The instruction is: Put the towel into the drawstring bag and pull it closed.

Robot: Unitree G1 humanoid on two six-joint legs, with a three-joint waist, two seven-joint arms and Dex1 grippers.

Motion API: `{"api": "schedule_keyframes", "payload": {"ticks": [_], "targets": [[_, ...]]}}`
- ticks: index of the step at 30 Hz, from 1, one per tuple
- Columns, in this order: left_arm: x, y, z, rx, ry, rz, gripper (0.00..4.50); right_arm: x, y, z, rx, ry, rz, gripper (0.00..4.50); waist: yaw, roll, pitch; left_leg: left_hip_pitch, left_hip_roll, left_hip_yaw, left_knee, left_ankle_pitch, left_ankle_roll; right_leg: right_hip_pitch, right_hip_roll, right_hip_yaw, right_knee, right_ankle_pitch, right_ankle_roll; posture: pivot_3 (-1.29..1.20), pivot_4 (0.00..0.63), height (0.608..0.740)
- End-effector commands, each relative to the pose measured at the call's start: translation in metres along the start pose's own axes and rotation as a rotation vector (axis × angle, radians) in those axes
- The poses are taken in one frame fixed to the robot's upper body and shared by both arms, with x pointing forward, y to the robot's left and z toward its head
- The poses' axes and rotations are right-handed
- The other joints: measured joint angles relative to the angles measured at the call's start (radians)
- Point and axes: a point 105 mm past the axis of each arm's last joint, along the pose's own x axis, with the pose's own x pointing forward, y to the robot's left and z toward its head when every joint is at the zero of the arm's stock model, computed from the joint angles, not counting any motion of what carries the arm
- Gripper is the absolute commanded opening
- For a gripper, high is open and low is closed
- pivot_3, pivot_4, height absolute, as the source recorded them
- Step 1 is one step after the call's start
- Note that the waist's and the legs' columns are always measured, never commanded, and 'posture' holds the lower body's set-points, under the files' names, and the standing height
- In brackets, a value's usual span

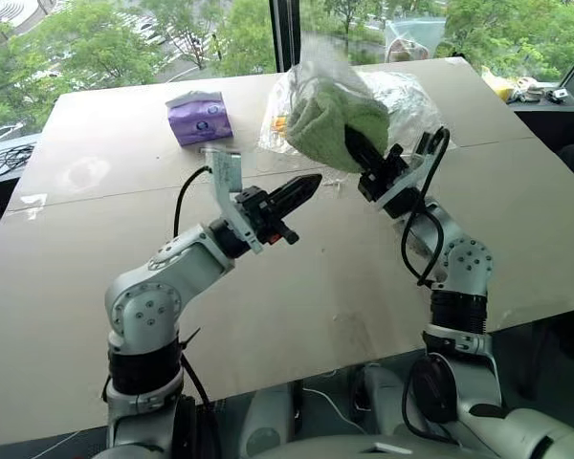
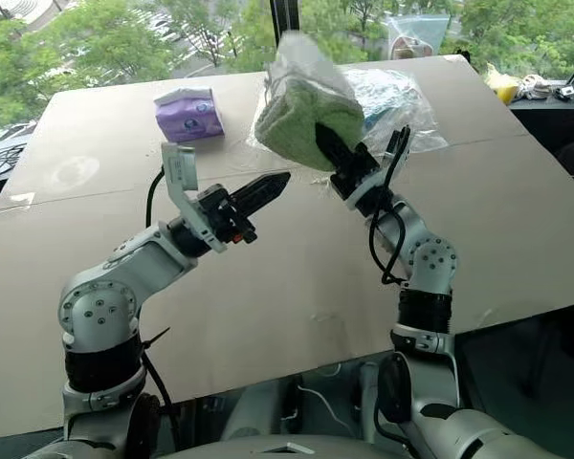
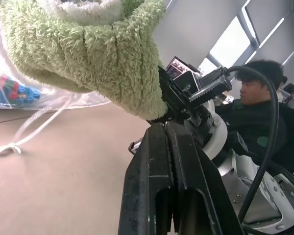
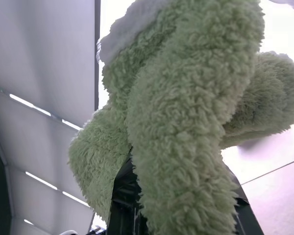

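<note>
My right gripper (image 1: 356, 145) is up in the air, upper centre of the left eye view, its fingers clamped tight on the towel (image 1: 333, 120). The green cloth is bunched around the fingertips, fluffy folds hanging over them. In the right wrist view the towel (image 4: 186, 122) drapes straight over my black fingers (image 4: 125, 196), thick and ribbed along the edge.

Over the top of the towel lies the drawstring bag (image 1: 316, 72), thin and see-through white, sitting on it like a cap. How far the towel is inside it, I cannot tell. The left wrist view has a white cord (image 3: 34, 125) trailing down to the table (image 1: 297, 287), knotted end resting on the board.

My left gripper (image 1: 306, 188) is at centre frame, fingers pressed fully together and holding nothing, pointing up and right toward the towel, tip just short of it. In the left wrist view the closed fingers (image 3: 161, 181) rise right beneath the green cloth.

Behind the towel, a clear plastic bag (image 1: 402, 96) lies on the table. A purple tissue pack (image 1: 200, 117) sits upper left of centre. A person (image 3: 257, 105) is seated at the right edge of the left wrist view.
</note>
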Motion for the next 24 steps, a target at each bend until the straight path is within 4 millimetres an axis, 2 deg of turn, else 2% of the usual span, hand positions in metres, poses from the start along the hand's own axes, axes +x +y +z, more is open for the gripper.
{"api": "schedule_keyframes", "payload": {"ticks": [1,4,7,10,12,14,16,17,20,22,24], "targets": [[0.003,-0.01,0.0,0.017,-0.011,-0.046,0.0,0.013,0.027,-0.02,0.051,0.029,0.107,0.01,0.001,0.0,0.0,0.0,0.0,0.0,0.0,0.0,0.0,0.0,0.0,0.0,0.0,0.0,0.0,0.0,0.15,0.74],[-0.002,-0.01,-0.001,0.04,-0.014,-0.037,0.0,0.0,0.013,-0.014,0.033,0.025,0.052,0.01,0.004,0.0,0.0,-0.001,0.001,-0.001,-0.001,0.0,0.0,-0.001,0.001,-0.001,0.0,0.0,0.0,0.0,0.15,0.74],[-0.016,-0.009,-0.002,0.057,-0.009,-0.052,0.0,-0.012,0.004,-0.002,0.025,-0.008,0.012,0.01,0.004,0.0,0.0,-0.001,0.001,-0.001,0.0,0.0,0.0,-0.001,0.001,-0.001,0.0,0.0,0.0,0.0,0.15,0.74],[-0.04,-0.001,-0.027,0.062,0.147,-0.052,0.0,-0.019,0.004,0.012,0.026,-0.056,0.006,0.01,0.002,0.001,0.001,-0.001,0.001,0.0,0.0,0.0,0.0,-0.002,0.001,-0.001,0.0,0.0,-0.001,0.0,0.15,0.74],[-0.065,0.002,-0.043,0.035,0.265,-0.082,0.0,-0.023,0.005,0.021,0.016,-0.079,0.002,0.01,0.001,0.002,0.001,-0.001,0.001,0.0,0.0,0.0,0.0,-0.002,0.001,0.0,0.0,-0.002,-0.004,0.0,0.15,0.74],[-0.088,0.017,-0.049,0.064,0.347,-0.037,0.0,-0.028,0.005,0.029,0.006,-0.101,-0.007,0.01,0.0,0.004,0.002,-0.001,0.002,0.0,0.0,0.0,0.0,-0.002,0.001,-0.001,0.0,-0.002,-0.004,0.0,0.15,0.74],[-0.097,0.041,-0.038,0.176,0.352,0.061,0.0,-0.034,0.002,0.038,-0.008,-0.119,-0.027,0.01,0.005,0.008,0.005,-0.002,0.002,0.0,-0.001,0.0,-0.001,-0.004,0.001,-0.001,0.0,-0.002,-0.004,0.0,0.15,0.74],[-0.096,0.051,-0.028,0.238,0.323,0.092,0.0,-0.038,0.0,0.041,-0.021,-0.122,-0.04,0.01,0.009,0.01,0.006,-0.002,0.002,-0.001,-0.001,0.0,-0.001,-0.004,0.0,-0.002,0.0,-0.002,-0.004,0.0,0.15,0.74],[-0.074,0.081,0.018,0.517,0.143,0.209,0.0,-0.052,-0.012,0.049,-0.061,-0.122,-0.1,0.01,0.032,0.013,0.008,-0.004,0.001,-0.002,0.0,-0.003,-0.005,-0.004,0.0,-0.003,0.0,-0.002,-0.004,0.0,0.15,0.74],[-0.058,0.088,0.023,0.725,0.154,0.205,0.0,-0.06,-0.018,0.053,-0.076,-0.125,-0.131,0.01,0.033,0.012,0.007,-0.005,0.001,-0.002,0.0,-0.002,-0.005,-0.004,0.0,-0.003,-0.001,-0.002,-0.004,0.0,0.15,0.74],[-0.041,0.089,0.014,0.879,0.204,0.145,0.0,-0.064,-0.021,0.055,-0.078,-0.133,-0.146,0.01,0.03,0.012,0.007,-0.004,0.0,0.001,0.0,0.0,-0.001,-0.003,-0.001,0.0,-0.001,-0.002,-0.004,0.0,0.15,0.74]]}}
